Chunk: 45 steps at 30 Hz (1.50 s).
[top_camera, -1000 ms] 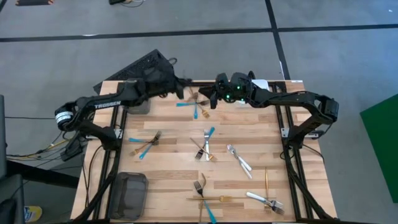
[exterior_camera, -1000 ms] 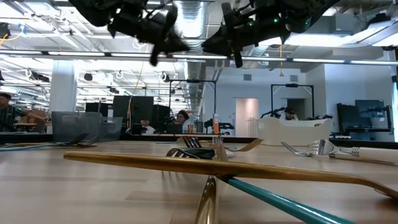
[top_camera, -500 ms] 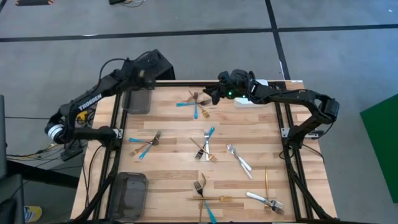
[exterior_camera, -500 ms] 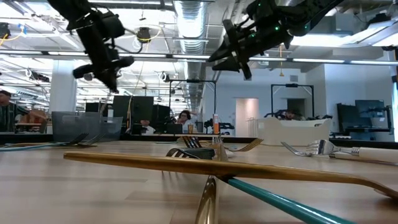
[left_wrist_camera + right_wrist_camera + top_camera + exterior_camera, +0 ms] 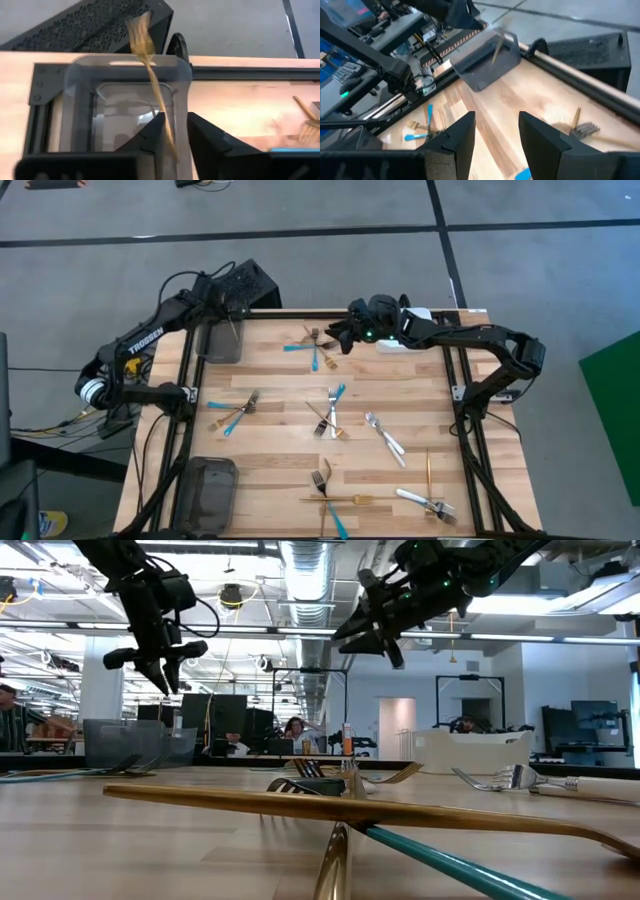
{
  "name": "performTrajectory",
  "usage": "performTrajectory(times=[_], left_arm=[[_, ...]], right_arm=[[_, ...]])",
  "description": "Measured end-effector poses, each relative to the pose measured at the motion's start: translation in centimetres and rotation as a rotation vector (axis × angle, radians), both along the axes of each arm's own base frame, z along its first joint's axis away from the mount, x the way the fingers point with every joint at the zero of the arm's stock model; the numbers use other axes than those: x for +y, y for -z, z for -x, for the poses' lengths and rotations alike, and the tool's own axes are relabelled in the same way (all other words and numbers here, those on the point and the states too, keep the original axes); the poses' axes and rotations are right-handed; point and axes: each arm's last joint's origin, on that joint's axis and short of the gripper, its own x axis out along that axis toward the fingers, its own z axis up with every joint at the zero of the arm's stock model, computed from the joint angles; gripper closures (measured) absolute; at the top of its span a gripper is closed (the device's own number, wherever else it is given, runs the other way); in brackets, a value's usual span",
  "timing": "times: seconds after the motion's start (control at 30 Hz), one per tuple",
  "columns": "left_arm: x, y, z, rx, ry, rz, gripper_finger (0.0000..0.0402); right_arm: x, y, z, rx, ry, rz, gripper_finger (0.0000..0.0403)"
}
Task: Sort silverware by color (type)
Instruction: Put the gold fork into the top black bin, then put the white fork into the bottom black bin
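Note:
My left gripper point(image 5: 229, 318) hovers over the dark tray point(image 5: 219, 342) at the table's far left corner, opening to let go of a gold fork point(image 5: 148, 60). In the low view it hangs high on the left point(image 5: 152, 658). My right gripper point(image 5: 340, 338) is open in the air over the far middle, above a cluster of blue and gold forks point(image 5: 316, 346) lying flat on the wood. Its fingers point(image 5: 457, 135) stand partly apart with nothing between them. More blue, gold and silver forks point(image 5: 331, 412) lie scattered across the table. My left gripper releases the gold fork's handle point(image 5: 167, 131) from between its two fingers, which lie along the fork. The tined head point(image 5: 139, 31) sticks out well beyond the fingertips. The fork is dropping free, above the tray's inside.
A second dark tray point(image 5: 208, 490) sits at the near left corner. A white bin point(image 5: 403, 340) lies at the far right, partly under my right arm. Silver forks point(image 5: 385, 436) point(image 5: 425, 502) and a gold one point(image 5: 428, 470) lie toward the near right. A black perforated box point(image 5: 245, 280) stands beyond the far edge.
My left arm has swung from the far middle toward the table's left, carrying the gold fork to a spot over the far-left tray, then come down. My right gripper has sunk a little and stayed open over the far middle.

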Motion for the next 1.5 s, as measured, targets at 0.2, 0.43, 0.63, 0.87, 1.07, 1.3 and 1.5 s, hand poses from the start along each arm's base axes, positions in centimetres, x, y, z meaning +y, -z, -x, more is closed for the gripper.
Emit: performTrajectory(times=[0.2, 0.43, 0.63, 0.87, 1.07, 1.3, 1.5], left_arm=[[-0.1, 0.1, -0.1, -0.061, -0.011, 0.032, 0.0264], [-1.3, -1.0, -1.4, -0.155, 0.129, 0.013, 0.0225], [-4.9, -3.9, -2.6, -0.178, 0.218, -0.171, 0.0228], [-9.6, -5.3, -3.7, -0.245, 0.435, -0.269, 0.0232], [-12.1, -4.3, -4.7, -0.224, 0.569, -0.27, 0.0232], [-13.9, -2.3, -5.4, -0.186, 0.695, -0.226, 0.0232], [-15.3, -1.1, -5.8, -0.197, 0.765, -0.176, 0.0232]], right_arm=[[0.6, 0.4, -0.1, 0.035, -0.006, -0.052, 0.0216], [0.7, 1.1, 0.2, 0.075, 0.048, -0.207, 0.0223], [2.4, 0.6, 1.8, 0.199, 0.048, -0.245, 0.0232], [6.2, -1.6, 4.5, 0.295, 0.151, -0.238, 0.0235], [11.0, -1.9, 6.6, 0.422, 0.234, -0.278, 0.0235], [18.4, -2.0, 8.6, 0.385, 0.34, -0.374, 0.0235], [23.1, 0.0, 10.7, 0.544, 0.402, -0.509, 0.0235]])
